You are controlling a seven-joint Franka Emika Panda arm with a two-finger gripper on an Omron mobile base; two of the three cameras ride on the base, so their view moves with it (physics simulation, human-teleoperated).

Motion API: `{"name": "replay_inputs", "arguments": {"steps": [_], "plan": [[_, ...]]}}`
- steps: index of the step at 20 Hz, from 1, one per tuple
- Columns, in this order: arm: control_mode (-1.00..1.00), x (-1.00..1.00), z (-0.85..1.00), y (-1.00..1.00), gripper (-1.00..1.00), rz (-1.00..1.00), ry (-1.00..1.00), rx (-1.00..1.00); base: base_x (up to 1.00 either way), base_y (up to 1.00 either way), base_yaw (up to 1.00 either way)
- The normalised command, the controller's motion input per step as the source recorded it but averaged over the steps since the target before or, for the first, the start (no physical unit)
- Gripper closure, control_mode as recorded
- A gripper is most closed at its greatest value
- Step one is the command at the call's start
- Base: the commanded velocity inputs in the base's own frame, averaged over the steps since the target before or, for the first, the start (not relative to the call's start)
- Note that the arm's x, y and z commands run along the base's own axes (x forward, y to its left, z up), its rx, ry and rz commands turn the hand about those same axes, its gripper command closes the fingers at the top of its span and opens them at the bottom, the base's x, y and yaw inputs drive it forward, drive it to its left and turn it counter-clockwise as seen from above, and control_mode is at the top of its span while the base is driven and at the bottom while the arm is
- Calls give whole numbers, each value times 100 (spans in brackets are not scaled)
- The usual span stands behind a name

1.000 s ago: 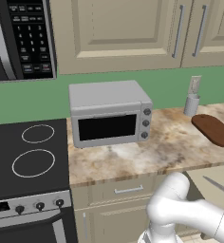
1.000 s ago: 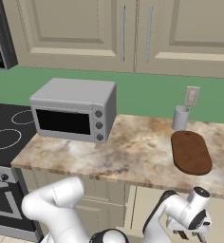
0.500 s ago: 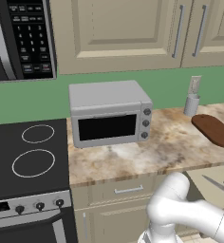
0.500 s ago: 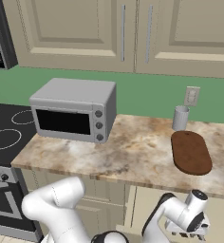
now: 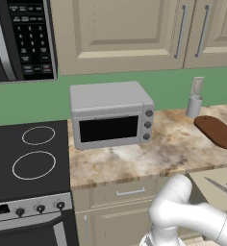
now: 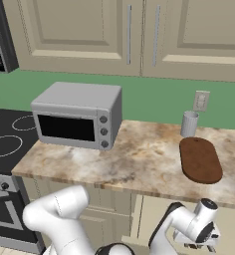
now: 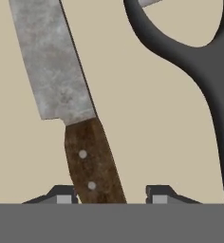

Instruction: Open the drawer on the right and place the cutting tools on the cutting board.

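My gripper (image 7: 109, 194) points straight down into the open drawer (image 7: 147, 118), whose pale floor shows in the hand view. A knife lies there, its brown riveted handle (image 7: 92, 166) between my fingertips and its silver blade (image 7: 52, 66) running away from me. The left fingertip (image 7: 61, 195) is right at the handle; the right fingertip (image 7: 159, 194) stands a gap away. Dark grey scissors (image 7: 213, 71) lie beside the knife. In the left base view the knife blade (image 5: 217, 186) shows in the drawer (image 5: 207, 180). The reddish-brown cutting board (image 5: 217, 130) (image 6: 200, 159) lies on the counter above.
A silver toaster oven (image 5: 110, 114) (image 6: 79, 114) stands on the marble counter (image 6: 139, 154), left of the board. A grey cup (image 6: 189, 123) sits by the wall behind the board. The black stove (image 5: 24, 158) is at the left, with cabinets overhead.
The jaws have narrowed around the knife handle. The arm and the base have barely moved.
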Motion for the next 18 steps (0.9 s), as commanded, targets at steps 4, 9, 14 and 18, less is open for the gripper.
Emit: {"name": "replay_inputs", "arguments": {"steps": [4, 9, 14, 18], "plan": [[-100, -1, 5, 0, 100, 0, 0, 0, 0, 0, 0], [-100, -10, 32, 0, 100, 0, 0, 0, 0, 0, 0], [-100, -7, 53, 0, 100, 0, 0, 0, 0, 0, 0], [-100, -14, 58, 0, 100, 0, 0, 0, 0, 0, 0]]}}
